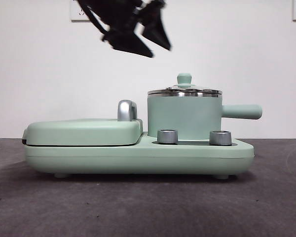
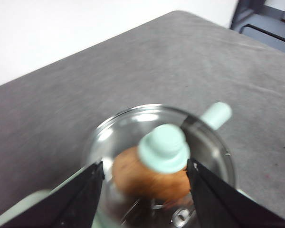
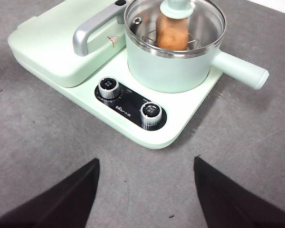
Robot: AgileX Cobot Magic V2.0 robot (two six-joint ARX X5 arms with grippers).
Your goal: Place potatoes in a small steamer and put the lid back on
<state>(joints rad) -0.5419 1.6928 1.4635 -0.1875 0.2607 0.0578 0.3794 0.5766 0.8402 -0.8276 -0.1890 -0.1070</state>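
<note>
The mint-green small steamer (image 1: 185, 116) stands on the right half of the appliance base, its stubby handle (image 1: 241, 111) pointing right. The glass lid (image 1: 185, 91) with its mint knob sits on the steel rim. Through the lid (image 3: 204, 19), the orange-brown potato (image 3: 172, 31) rests on a wire rack inside the steamer (image 3: 166, 71). My left gripper (image 1: 138, 37) hangs open above and to the left of the pot, holding nothing. In the left wrist view the lid's knob (image 2: 164, 148) and potato (image 2: 128, 178) lie below the left gripper (image 2: 145, 164). My right gripper (image 3: 146, 160) is open over the table, short of the appliance.
A flat mint griddle cover (image 1: 84, 131) with a chrome handle (image 1: 127, 110) fills the left half of the base (image 1: 138, 158). Two steel dials (image 1: 167, 136) (image 1: 220, 138) face the front. Grey table surface surrounds the appliance. A dark frame (image 2: 266, 28) stands beyond the table's far edge.
</note>
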